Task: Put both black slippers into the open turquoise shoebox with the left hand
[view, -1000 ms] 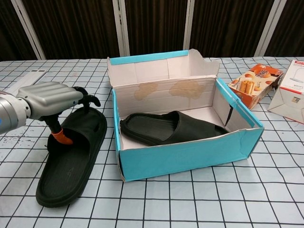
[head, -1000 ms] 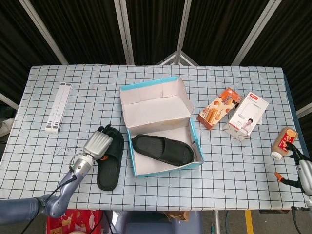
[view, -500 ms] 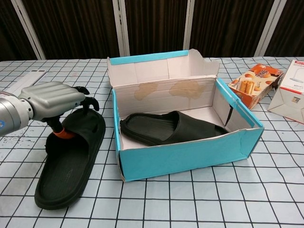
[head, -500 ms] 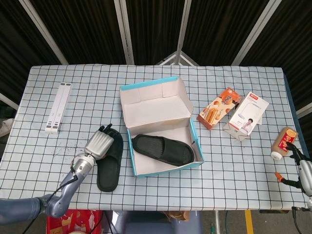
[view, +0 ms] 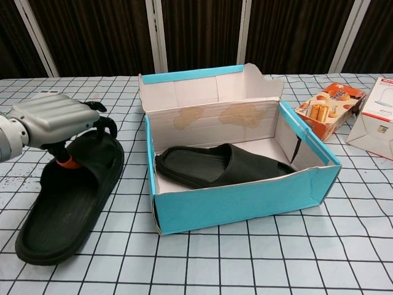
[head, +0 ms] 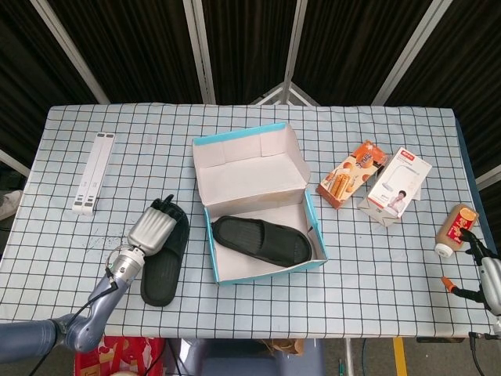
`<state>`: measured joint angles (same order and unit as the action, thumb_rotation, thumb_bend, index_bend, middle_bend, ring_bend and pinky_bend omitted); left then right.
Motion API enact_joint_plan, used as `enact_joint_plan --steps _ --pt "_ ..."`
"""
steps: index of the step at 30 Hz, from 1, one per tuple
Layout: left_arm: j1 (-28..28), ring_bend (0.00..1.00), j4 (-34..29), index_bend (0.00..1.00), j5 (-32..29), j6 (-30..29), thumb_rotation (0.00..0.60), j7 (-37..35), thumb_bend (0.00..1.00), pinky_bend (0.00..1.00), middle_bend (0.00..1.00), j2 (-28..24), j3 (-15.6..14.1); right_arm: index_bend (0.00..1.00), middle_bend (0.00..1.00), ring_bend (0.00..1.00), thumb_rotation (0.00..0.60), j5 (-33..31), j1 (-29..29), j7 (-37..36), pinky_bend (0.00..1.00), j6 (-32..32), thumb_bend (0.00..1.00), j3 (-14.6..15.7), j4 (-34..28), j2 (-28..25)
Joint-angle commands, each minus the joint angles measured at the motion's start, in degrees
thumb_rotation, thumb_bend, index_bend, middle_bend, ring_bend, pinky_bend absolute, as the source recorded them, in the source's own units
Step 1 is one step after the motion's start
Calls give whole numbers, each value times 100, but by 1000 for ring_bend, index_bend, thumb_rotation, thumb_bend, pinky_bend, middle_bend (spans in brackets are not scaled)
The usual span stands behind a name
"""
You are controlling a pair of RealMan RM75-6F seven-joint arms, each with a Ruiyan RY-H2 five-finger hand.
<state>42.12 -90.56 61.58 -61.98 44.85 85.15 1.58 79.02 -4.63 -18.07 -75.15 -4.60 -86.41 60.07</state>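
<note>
The open turquoise shoebox (head: 243, 135) (view: 245, 200) stands mid-table with one black slipper (head: 262, 240) (view: 215, 165) lying flat inside it. The second black slipper (head: 160, 270) (view: 61, 209) is left of the box, its toe end raised. My left hand (head: 150, 229) (view: 52, 118) grips that slipper's strap, dark fingers curled over the top and the orange-tipped thumb tucked under. My right hand (head: 484, 274) shows only in the head view, at the table's right edge, fingers apart and holding nothing.
A white slatted strip (head: 93, 172) lies at the far left. Right of the shoebox sit an orange snack box (head: 352, 174) (view: 328, 109) and a white carton (head: 398, 186) (view: 376, 120). A brown bottle (head: 455, 229) lies near my right hand.
My left hand has drawn the outer slipper leftward, away from the shoebox, with its strap end lifting. The right hand and the slipper in the box have not moved.
</note>
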Motion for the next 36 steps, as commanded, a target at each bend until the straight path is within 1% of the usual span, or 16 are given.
enact_joint_plan --steps 1,3,7,11,14,16,18,22,27,31,36 --pt "-110 67 -370 269 399 -448 600 252 481 196 445 -363 -56 116 223 312 600 -1 0 -2 331 -1 234 -1 2 0" --pt "-180 68 -614 275 610 -736 600 514 481 192 445 -620 -96 116 223 312 600 8 -1 -2 331 -2 233 1 -2 0" --pt "-292 68 -992 279 1223 -1339 600 1330 481 189 445 -1203 -211 116 223 312 600 34 -1 -2 331 -9 234 11 -20 0" --pt "-294 68 -1384 280 1921 -1588 600 2031 481 188 451 -1775 -328 116 223 312 600 26 -16 23 331 13 233 8 -40 4" --pt "-135 68 -1582 285 2315 -1543 600 2405 481 188 453 -2041 -213 116 223 312 600 36 -29 38 331 29 234 14 -51 12" --pt "79 68 -1702 288 2534 -1385 600 2585 481 188 453 -2151 -22 115 223 312 600 40 -40 37 331 43 234 14 -59 14" --pt "288 68 -1781 293 2633 -1188 600 2602 481 188 453 -2163 174 115 223 312 600 47 -45 29 331 45 234 14 -56 15" --pt "922 68 -1753 302 2767 -622 600 2548 481 188 453 -1938 712 115 223 312 600 30 -42 -13 331 52 234 9 -20 10" --pt "1592 69 -1475 305 2736 -51 600 2443 475 188 454 -1429 1200 115 223 312 600 2 -22 -88 331 39 233 0 27 -4" --pt "2021 69 -982 305 2766 223 600 2114 475 188 455 -839 1394 115 224 312 600 32 -9 -136 331 24 234 13 34 -23" --pt "2313 69 -425 306 2713 496 600 1583 469 188 452 -262 1376 116 223 312 600 44 21 -206 331 -13 234 20 53 -42"
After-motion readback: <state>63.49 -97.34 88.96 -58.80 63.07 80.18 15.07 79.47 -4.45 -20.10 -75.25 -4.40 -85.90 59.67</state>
